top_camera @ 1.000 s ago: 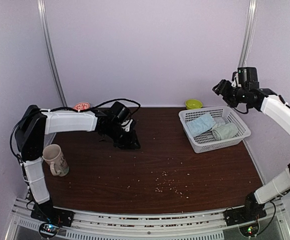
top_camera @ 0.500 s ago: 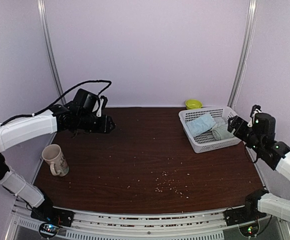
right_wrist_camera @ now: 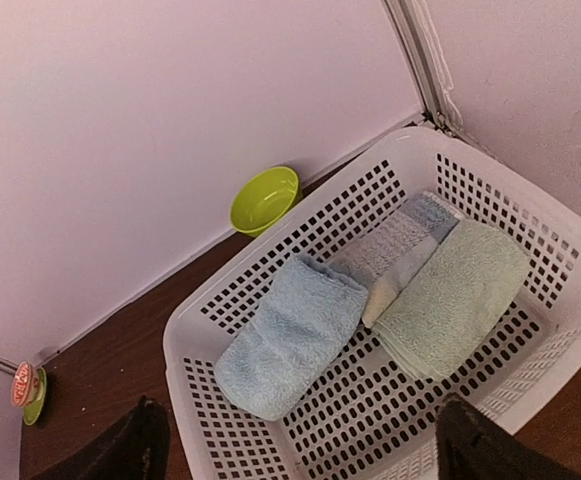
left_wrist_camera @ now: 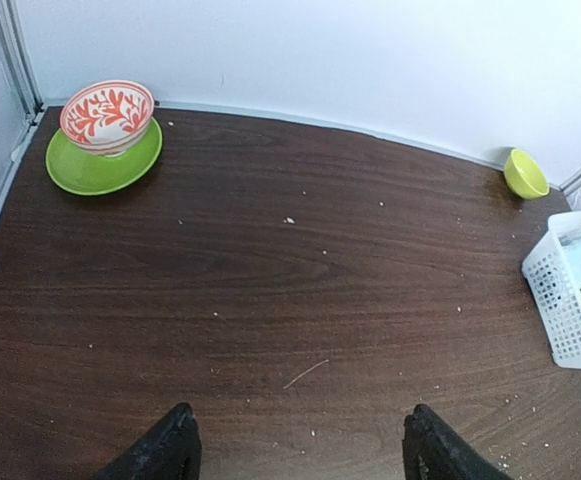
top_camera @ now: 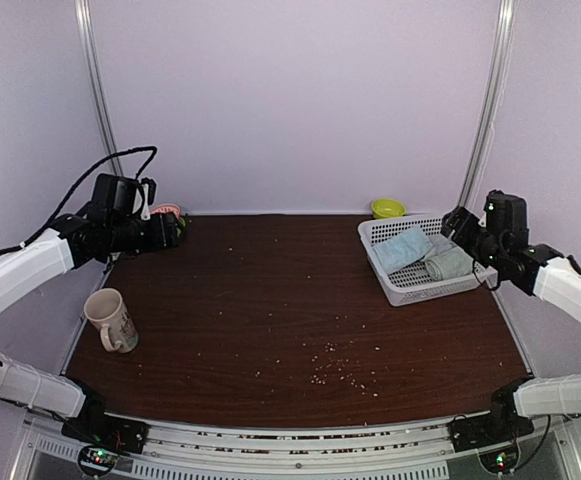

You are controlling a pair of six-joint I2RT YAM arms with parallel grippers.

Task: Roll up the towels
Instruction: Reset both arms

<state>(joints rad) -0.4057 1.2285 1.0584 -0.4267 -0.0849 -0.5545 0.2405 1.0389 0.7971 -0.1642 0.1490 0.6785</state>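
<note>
Two towels lie folded in a white basket (top_camera: 410,290) at the back right. The light blue towel (right_wrist_camera: 290,335) is on the left (top_camera: 402,247). The pale sage-green towel (right_wrist_camera: 450,295) is on the right (top_camera: 452,262). A grey striped cloth (right_wrist_camera: 400,240) lies between them. My right gripper (right_wrist_camera: 302,425) hangs open above the basket's near right side (top_camera: 460,222), touching nothing. My left gripper (left_wrist_camera: 300,425) is open over bare table, far off at the back left (top_camera: 175,232), with nothing between its fingers.
A patterned mug (top_camera: 110,320) stands at the left edge. A red-patterned bowl (left_wrist_camera: 107,112) sits on a green plate (left_wrist_camera: 80,175) in the back left corner. A small green bowl (top_camera: 388,208) stands behind the basket. Crumbs (top_camera: 335,370) dot the wooden table.
My left arm has pulled back from the table's rear middle to the far left while its jaws widened. My right arm has swung from high up to hover beside the basket.
</note>
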